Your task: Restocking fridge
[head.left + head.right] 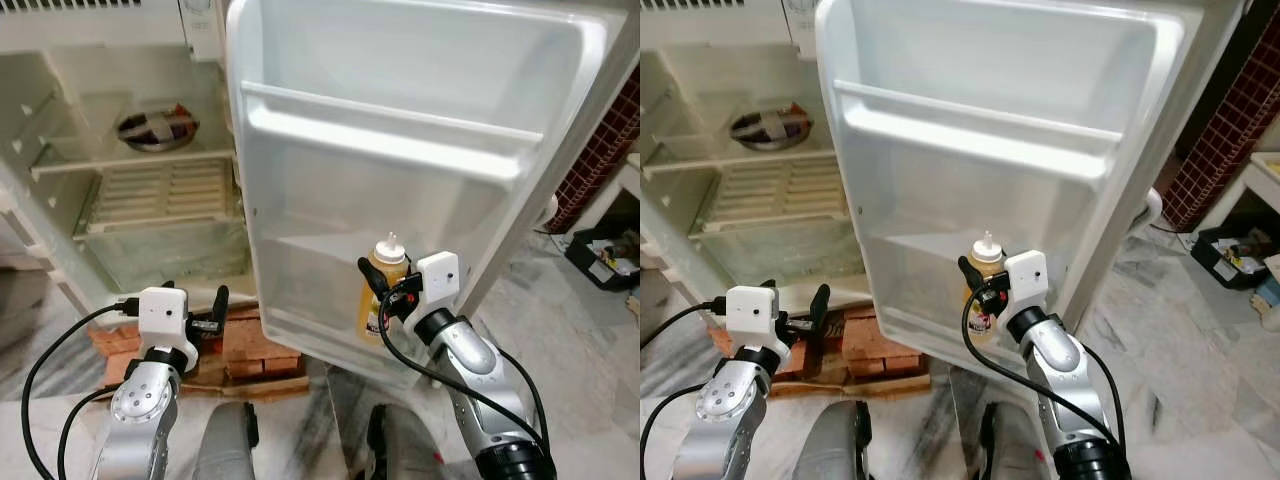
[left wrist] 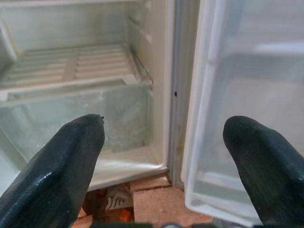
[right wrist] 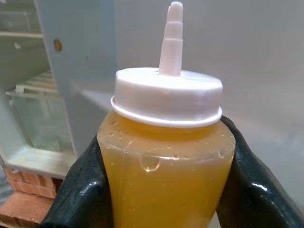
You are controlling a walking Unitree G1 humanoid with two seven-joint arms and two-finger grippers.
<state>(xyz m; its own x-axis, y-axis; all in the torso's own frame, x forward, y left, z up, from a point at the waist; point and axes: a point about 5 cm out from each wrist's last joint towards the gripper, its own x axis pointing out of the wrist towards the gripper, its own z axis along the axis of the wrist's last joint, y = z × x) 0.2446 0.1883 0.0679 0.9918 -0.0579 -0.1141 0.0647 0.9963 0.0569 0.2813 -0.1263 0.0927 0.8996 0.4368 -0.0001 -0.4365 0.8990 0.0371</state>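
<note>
Now right claw (image 1: 381,291) clamps upright mustard bottle (image 1: 384,290).

Counted: one squeeze bottle (image 1: 382,290) of yellow sauce, with one white nozzle cap. One open fridge door (image 1: 420,120), with two door shelves visible on its inner side. One metal bowl (image 1: 155,128), on the upper shelf inside the fridge. One slatted shelf (image 1: 160,190) lower down, and one clear drawer (image 1: 160,255) under it. Two pincers: left pincer (image 1: 212,315), right pincer (image 1: 378,290). Several bricks (image 1: 250,345) under the fridge, number not countable.
</note>
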